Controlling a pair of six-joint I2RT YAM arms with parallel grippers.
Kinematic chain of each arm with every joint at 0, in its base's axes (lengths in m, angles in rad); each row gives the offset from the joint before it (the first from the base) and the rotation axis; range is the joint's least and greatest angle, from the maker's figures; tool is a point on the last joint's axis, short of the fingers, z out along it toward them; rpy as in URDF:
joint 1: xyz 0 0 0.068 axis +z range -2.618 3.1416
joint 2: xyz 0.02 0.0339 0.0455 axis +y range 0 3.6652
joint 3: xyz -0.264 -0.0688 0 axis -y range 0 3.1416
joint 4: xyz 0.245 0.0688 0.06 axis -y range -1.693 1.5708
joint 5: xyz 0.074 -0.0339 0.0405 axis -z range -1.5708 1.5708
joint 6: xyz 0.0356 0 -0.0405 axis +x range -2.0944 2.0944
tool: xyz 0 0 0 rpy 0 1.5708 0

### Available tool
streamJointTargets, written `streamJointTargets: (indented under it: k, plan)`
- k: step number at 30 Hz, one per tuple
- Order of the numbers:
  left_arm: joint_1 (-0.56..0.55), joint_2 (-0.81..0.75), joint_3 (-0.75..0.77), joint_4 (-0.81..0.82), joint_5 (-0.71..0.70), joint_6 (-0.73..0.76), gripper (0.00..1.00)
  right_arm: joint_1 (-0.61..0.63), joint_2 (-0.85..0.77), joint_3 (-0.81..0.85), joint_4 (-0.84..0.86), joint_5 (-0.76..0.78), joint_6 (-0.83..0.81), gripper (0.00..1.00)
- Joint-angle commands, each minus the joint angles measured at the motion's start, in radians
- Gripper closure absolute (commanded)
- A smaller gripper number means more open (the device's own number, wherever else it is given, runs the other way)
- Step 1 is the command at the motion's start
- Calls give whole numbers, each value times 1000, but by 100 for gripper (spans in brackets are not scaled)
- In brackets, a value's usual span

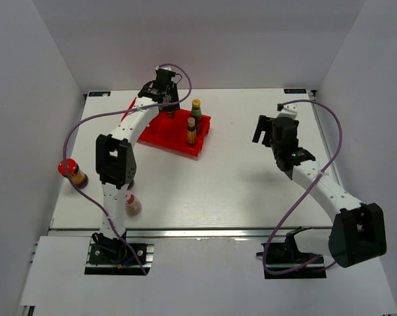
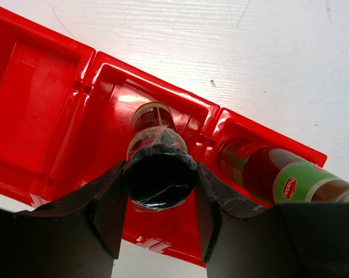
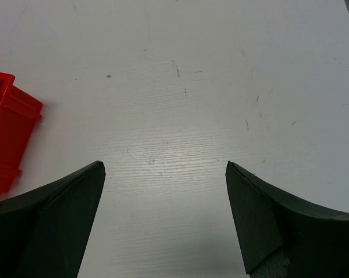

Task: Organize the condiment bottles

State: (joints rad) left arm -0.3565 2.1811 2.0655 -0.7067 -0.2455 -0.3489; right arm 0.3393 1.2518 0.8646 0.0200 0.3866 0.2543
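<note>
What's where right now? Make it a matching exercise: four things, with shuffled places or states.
Things
1. dark-capped bottle
2. red-lidded jar
3. pink-capped bottle
4. right hand

Places or states
A. open, over bare table
B. between the fingers of the left hand, in the middle compartment of the tray
C. on the table at its left edge
D. on the table near its front edge, outside the tray

Pairs: 1-B, 2-C, 3-D, 4-A
</note>
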Motion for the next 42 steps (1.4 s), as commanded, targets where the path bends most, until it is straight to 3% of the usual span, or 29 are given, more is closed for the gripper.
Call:
streamJointTargets:
  k: [1,7,12,18,23,29,30,36,37,42]
  plan:
    - [22,-18,11,1,60,-2,83,-10,9,5,8,1,13,11]
    - [40,71,99,-98,72,-22,80,-16,23,8,6,0,16,11]
    - [54,75,67,-79,100,-36,79,-20,52,24,0,-5,17,11]
    - [59,95,77,-77,107,-35,68,-23,66,33,-12,-2,17,10]
    - [64,112,82,-82,124,-39,66,-25,64,31,-12,1,17,11]
    - [68,109,79,-85,132,-41,50,-28,61,31,-14,5,16,11]
    - [68,106,76,-83,132,-41,43,-26,63,31,-12,5,16,11]
    - [68,86,59,-77,140,-41,24,-29,55,28,-14,3,16,11]
    - [68,85,56,-76,140,-41,16,-28,54,28,-14,1,17,11]
    - [68,69,53,-73,153,-35,2,-28,46,19,-9,1,20,11]
